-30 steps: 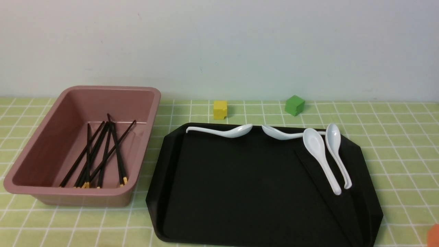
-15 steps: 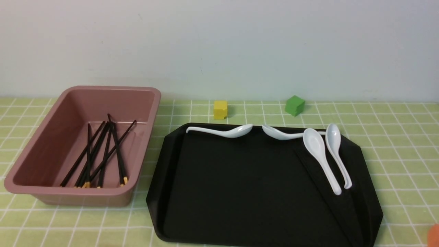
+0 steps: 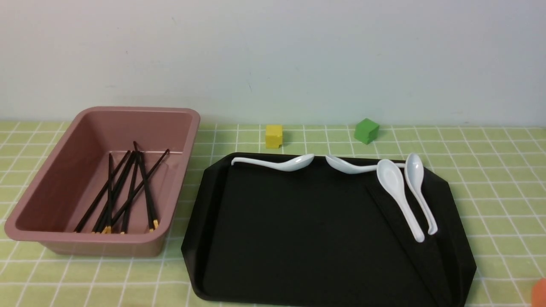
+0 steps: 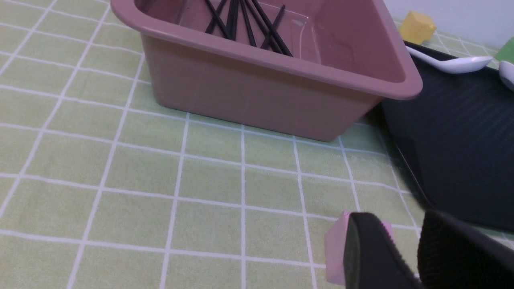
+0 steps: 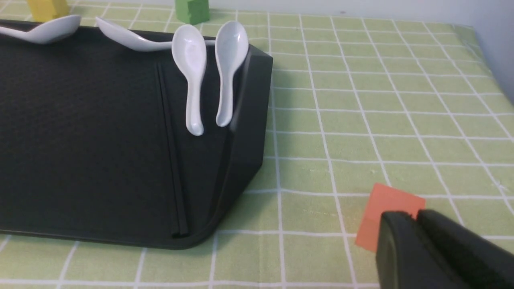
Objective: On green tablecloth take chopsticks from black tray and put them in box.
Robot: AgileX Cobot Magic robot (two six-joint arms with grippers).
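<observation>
Pale wall (image 3: 273, 55) behind; green tablecloth (image 3: 490, 170) covering the whole table.

Item 1. Box (image 3: 183, 140), toward the left edge. We count a loose bundle of chopsticks (image 3: 128, 192) inside it, crossed over one another, gold tips toward the near wall.

Item 2. Black tray (image 3: 277, 234), centre to right, reaching the near edge. It carries four white spoons (image 3: 399, 196) along its far and right sides. We also note a thin dark line (image 5: 168, 148) running from beside the spoons toward the tray's near right corner. We judge it to be a pair of chopsticks not yet moved, but black on black we cannot be sure.

Item 3. Yellow cube (image 3: 274, 136) and green cube (image 3: 366, 131), near the far edge, apart from the tray.

Item 4. Left gripper (image 4: 401, 228), low by the near edge, jaws parted and holding nothing, with a pink block (image 4: 335, 249) just beyond it.

Item 5. Right gripper (image 5: 415, 218), near the near right corner, jaws closed together on nothing, over an orange block (image 5: 385, 208).

Hazards, as we judge them:
- Sticks that barely show against the tray could be missed and the task called finished too soon.
- They lie flat and close to the raised rim, so fingers may skid over them or catch only one.
- The nearest spoon handle lies just beside them and could be knocked or picked up instead.
- Long sticks held off centre may tip and strike the box rim.
</observation>
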